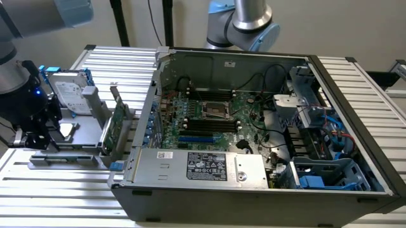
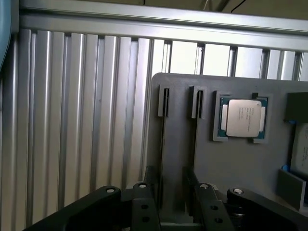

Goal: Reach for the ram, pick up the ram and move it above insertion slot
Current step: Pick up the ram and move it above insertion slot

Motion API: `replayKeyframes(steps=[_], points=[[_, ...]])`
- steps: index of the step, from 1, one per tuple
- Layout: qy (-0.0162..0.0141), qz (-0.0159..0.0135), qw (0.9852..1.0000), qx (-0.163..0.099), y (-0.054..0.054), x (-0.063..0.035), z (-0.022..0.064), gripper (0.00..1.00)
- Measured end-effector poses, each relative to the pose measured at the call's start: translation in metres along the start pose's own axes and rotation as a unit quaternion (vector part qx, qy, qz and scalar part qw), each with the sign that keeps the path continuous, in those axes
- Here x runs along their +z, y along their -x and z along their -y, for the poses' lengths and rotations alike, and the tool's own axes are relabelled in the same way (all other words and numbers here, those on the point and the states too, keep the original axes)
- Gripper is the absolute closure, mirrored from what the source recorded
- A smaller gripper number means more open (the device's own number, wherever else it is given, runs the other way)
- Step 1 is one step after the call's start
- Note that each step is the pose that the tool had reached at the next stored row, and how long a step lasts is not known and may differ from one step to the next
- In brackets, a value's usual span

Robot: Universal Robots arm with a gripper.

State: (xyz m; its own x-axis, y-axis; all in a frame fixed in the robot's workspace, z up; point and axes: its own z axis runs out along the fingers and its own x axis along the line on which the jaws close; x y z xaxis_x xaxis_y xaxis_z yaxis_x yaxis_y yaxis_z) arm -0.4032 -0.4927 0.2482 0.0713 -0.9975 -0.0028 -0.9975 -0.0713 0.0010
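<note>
The open gripper (image 2: pixel 173 195) hangs fingers-down over the near end of the ram (image 2: pixel 161 154). The ram seems to stand on edge as a thin dark line in the grey holder (image 2: pixel 231 163) on the tabletop (image 2: pixel 72 120). It is judged light, stiff and fragile, so it is best pinched across its two flat faces near mid-length, away from the contact edge. The arm (image 1: pixel 13 71) stands at the exterior view's left with its wrist vertical above the holder, and the case (image 1: pixel 254 57) lies beyond, well apart.
</note>
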Motion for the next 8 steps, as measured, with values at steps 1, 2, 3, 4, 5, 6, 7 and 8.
replayKeyframes(steps=[1, 2, 3, 4, 5, 6, 7, 8], points=[[0.0001, 0.0000, 1.0000, 0.000, 0.000, 0.0018, 0.0000, 0.64], [0.0000, 0.0000, 1.0000, 0.000, 0.000, 0.0036, 0.0001, 0.64], [0.0000, 0.0000, 1.0000, 0.000, -0.001, 0.0055, 0.0002, 0.64], [0.0000, 0.0000, 1.0000, 0.000, -0.001, 0.0073, 0.0002, 0.64], [0.0001, 0.0000, 1.0000, 0.000, -0.001, 0.0090, 0.0003, 0.64], [0.0000, 0.0000, 1.0000, 0.000, -0.001, 0.0109, 0.0004, 0.64], [0.0000, 0.0000, 1.0000, 0.000, -0.001, 0.0127, 0.0004, 0.64], [0.0000, 0.0000, 1.0000, 0.000, -0.002, 0.0145, 0.0004, 0.64]])
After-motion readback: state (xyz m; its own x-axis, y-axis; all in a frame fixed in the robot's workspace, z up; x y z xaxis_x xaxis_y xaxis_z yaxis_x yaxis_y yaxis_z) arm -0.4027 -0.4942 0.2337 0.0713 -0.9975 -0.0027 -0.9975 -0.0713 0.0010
